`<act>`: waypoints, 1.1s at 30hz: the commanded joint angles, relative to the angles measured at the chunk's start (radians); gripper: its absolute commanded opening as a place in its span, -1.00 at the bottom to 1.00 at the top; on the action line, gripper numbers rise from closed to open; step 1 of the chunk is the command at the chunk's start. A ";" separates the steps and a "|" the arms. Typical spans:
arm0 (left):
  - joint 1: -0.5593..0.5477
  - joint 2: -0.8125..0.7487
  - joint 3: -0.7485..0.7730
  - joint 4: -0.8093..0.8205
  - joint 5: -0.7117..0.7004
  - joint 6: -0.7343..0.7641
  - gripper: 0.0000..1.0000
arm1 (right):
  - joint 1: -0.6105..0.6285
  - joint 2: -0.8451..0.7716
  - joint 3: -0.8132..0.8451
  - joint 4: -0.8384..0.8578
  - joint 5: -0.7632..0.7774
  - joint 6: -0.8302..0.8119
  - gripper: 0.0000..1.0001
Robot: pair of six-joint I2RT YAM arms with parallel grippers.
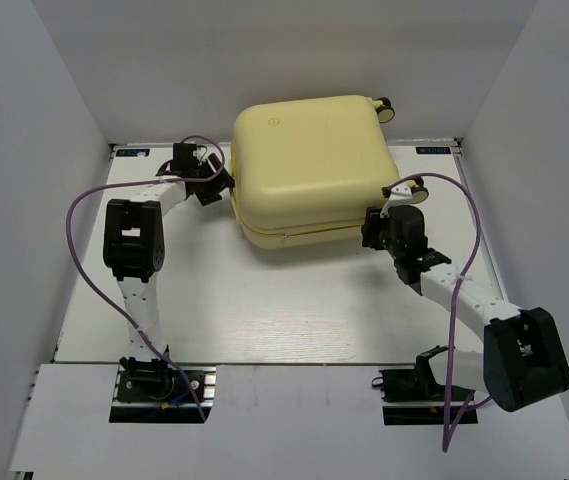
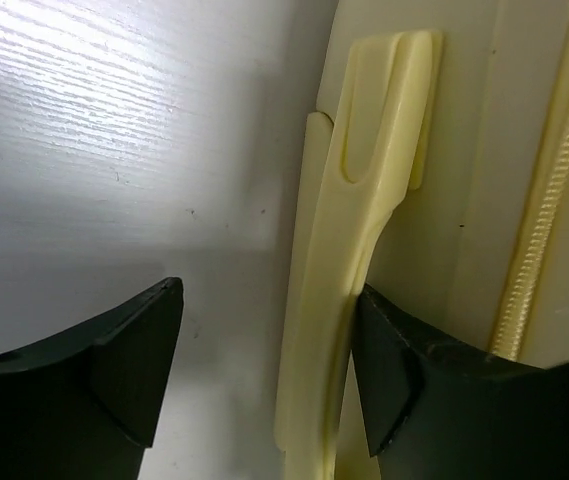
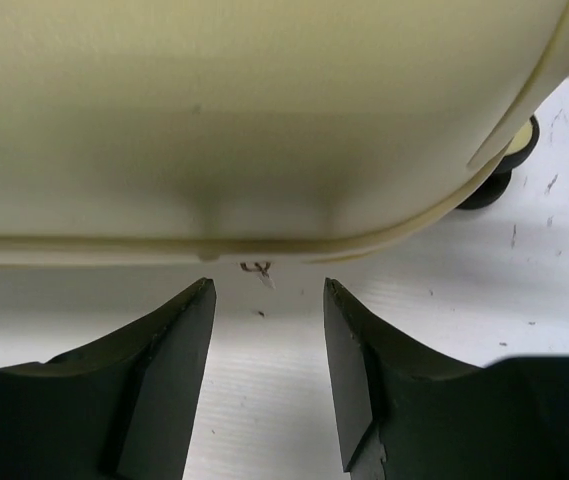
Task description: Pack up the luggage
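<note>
From my station I see the suitcase [image 1: 309, 165] lying shut and flat on the far middle of the table [image 1: 264, 310], with one arm at each side of it. The left gripper [image 2: 264, 300] sits at the case's left side with its jaws spread. The pale handle [image 2: 364, 200] runs up between the two fingers, close against the right-hand finger, though I cannot tell whether they touch. Bare table shows between the handle and the left-hand finger, so nothing is pinched. A zipper line [image 2: 544, 200] runs along the shell beyond the right-hand finger. The right gripper [image 3: 269, 285] is at the case's near right corner, jaws also spread, with only table and a small dark mark between the fingers. The shell's seam lies just ahead of the fingertips, and a wheel [image 3: 504, 175] shows off beyond the right-hand finger.
</note>
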 commanded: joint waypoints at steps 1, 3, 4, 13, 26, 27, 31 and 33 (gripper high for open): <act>-0.038 -0.041 -0.076 0.048 0.022 0.041 0.51 | -0.003 -0.004 -0.009 0.122 0.034 0.041 0.07; -0.070 -0.038 -0.079 0.036 -0.021 0.068 0.30 | -0.001 0.010 -0.018 0.160 0.034 0.049 0.07; -0.075 -0.034 -0.076 0.027 -0.039 0.077 0.12 | -0.004 0.016 -0.016 0.169 0.031 0.057 0.07; -0.108 -0.018 -0.039 -0.062 -0.173 0.086 -1.00 | -0.001 0.102 -0.006 0.269 0.045 0.044 0.13; -0.107 -0.043 -0.032 -0.142 -0.225 0.177 -1.00 | -0.003 0.151 -0.130 0.648 0.203 0.069 -1.00; -0.104 -0.041 -0.027 -0.154 -0.240 0.175 -1.00 | -0.001 0.150 -0.125 0.642 0.251 0.069 -1.00; -0.082 -0.041 -0.021 -0.203 -0.284 0.186 -1.00 | -0.009 0.162 -0.124 0.630 0.411 0.048 -1.00; -0.055 -0.038 -0.010 -0.235 -0.300 0.183 -1.00 | -0.027 0.164 -0.136 0.648 0.451 0.046 -1.00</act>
